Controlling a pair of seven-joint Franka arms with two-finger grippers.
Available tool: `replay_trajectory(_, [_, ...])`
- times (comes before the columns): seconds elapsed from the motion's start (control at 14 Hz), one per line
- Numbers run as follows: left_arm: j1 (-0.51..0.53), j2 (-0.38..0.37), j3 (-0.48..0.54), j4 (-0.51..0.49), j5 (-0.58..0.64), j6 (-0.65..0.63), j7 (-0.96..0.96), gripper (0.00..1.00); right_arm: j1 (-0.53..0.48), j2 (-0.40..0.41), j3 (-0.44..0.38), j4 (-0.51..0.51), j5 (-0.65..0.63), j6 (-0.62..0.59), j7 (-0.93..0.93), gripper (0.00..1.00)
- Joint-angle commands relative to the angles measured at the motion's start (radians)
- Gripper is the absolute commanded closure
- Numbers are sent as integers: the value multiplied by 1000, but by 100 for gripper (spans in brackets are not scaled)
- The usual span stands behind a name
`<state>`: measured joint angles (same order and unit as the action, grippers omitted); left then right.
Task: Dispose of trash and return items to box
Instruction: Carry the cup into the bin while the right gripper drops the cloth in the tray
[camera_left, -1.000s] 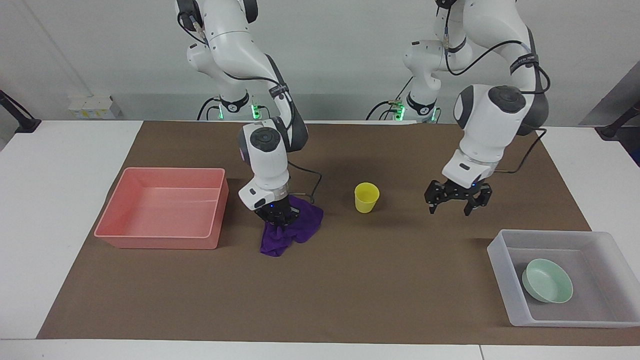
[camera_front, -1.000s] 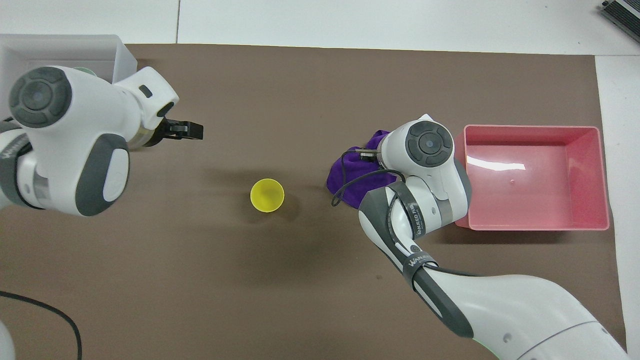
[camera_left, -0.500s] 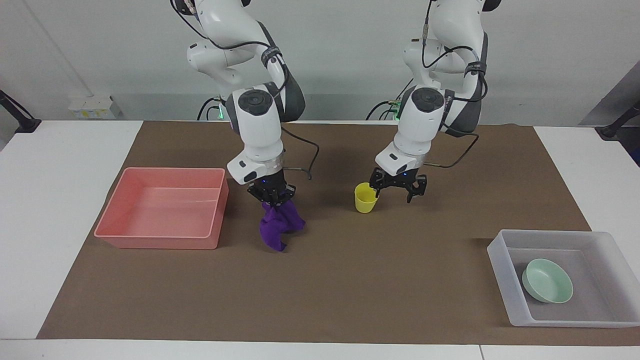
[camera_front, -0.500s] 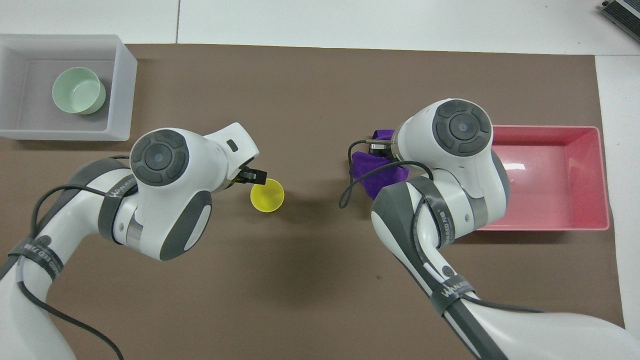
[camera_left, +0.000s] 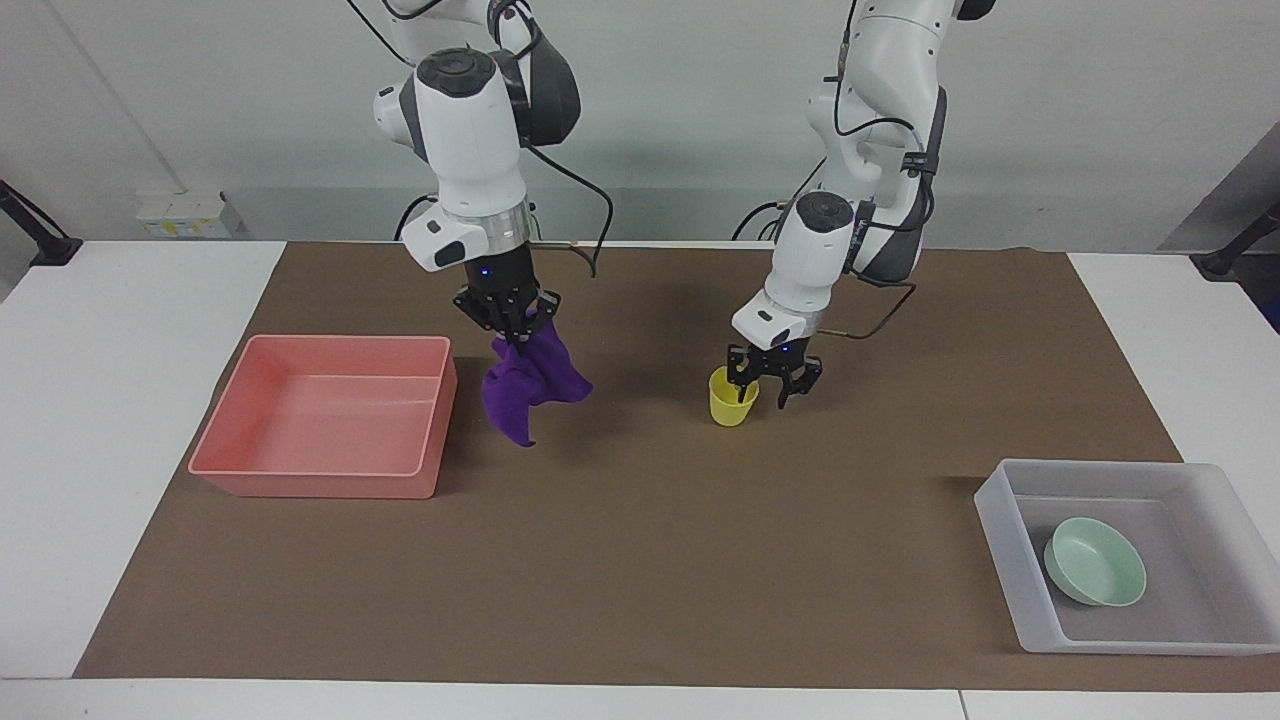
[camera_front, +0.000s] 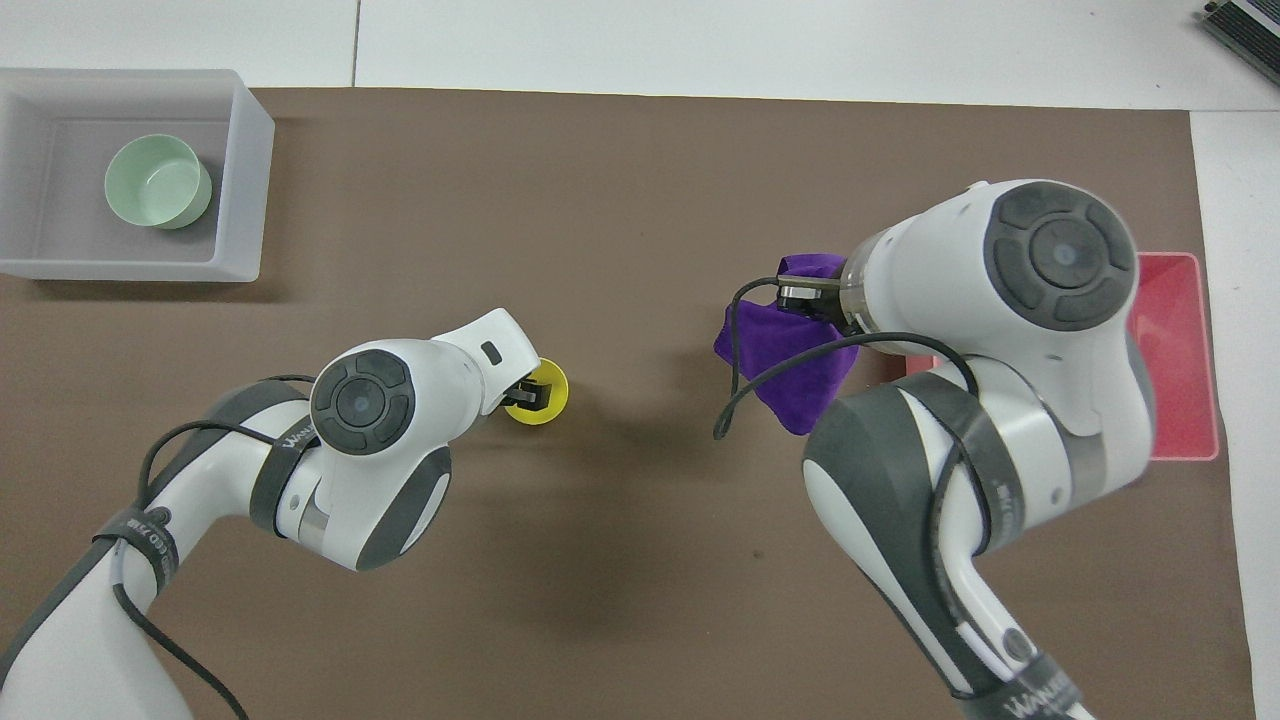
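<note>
right fingers (camera_left: 518, 322) clamp cloth (camera_left: 528, 385) (airborne, facing view) | left fingers (camera_left: 766, 385) straddle cup (camera_left: 731, 397) rim

In the overhead view the right arm hides most of the pink tray (camera_front: 1180, 350).

You've got a deep purple cloth (camera_left: 530, 385), a bright yellow cup (camera_left: 731, 396), a mint-green bowl (camera_left: 1095, 561) in a whitish-grey see-through box (camera_left: 1010, 560), a pink tray (camera_left: 320, 480), and brown paper (camera_left: 640, 560) covering the white table (camera_left: 110, 350).
</note>
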<state>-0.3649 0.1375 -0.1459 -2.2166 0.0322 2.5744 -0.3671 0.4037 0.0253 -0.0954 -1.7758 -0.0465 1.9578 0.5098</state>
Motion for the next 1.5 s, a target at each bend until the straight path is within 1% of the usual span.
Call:
replay_trajectory(0.0, [-22,-15,17,-14,18,18,-44,100,-83,-44,3,-10,-18,-28,-98,100])
replay_trajectory(0.14, [-16,-33,19,-9,18,7,-32,100,-152,-48,3,-10,-18,-36,-206,100])
replay_trajectory(0.29, [-3,-68,28,6,18,-43,-24,100,-210,-53,3,-25,-15,-30,-299,100])
replay_trajectory(0.43, [58,-82,28,46,18,-91,3,100,-275,-65,5,-69,-13,-8,-402,100])
replay_trajectory(0.5, [92,-82,29,69,18,-100,35,100,-307,-77,3,-104,-13,27,-459,100])
replay_trajectory(0.57, [143,-76,28,93,20,-99,87,100,-344,-90,3,-150,-13,67,-514,100])
replay_trajectory(0.71, [245,-53,28,162,21,-96,204,100,-403,-91,3,-192,-13,110,-595,100])
replay_trajectory(0.79, [295,-30,28,208,20,-99,265,100,-422,-91,3,-217,-13,122,-603,100])
replay_trajectory(0.86, [341,-10,28,251,21,-99,310,100,-436,-90,3,-255,-13,159,-606,100])
replay_trajectory(1.0, [424,39,26,349,23,-114,347,100,-457,-81,3,-309,-13,231,-610,100])
replay_trajectory(1.07, [458,69,25,409,26,-147,352,100,-459,-71,3,-316,-13,246,-606,100])
replay_trajectory(1.14, [487,108,25,481,26,-183,370,100,-460,-56,3,-324,-13,265,-603,100])
replay_trajectory(1.36, [556,197,20,606,18,-240,410,100,-470,-30,3,-369,-13,323,-596,100])
replay_trajectory(1.43, [578,244,19,674,11,-276,412,100,-470,-24,3,-376,-12,338,-596,100])
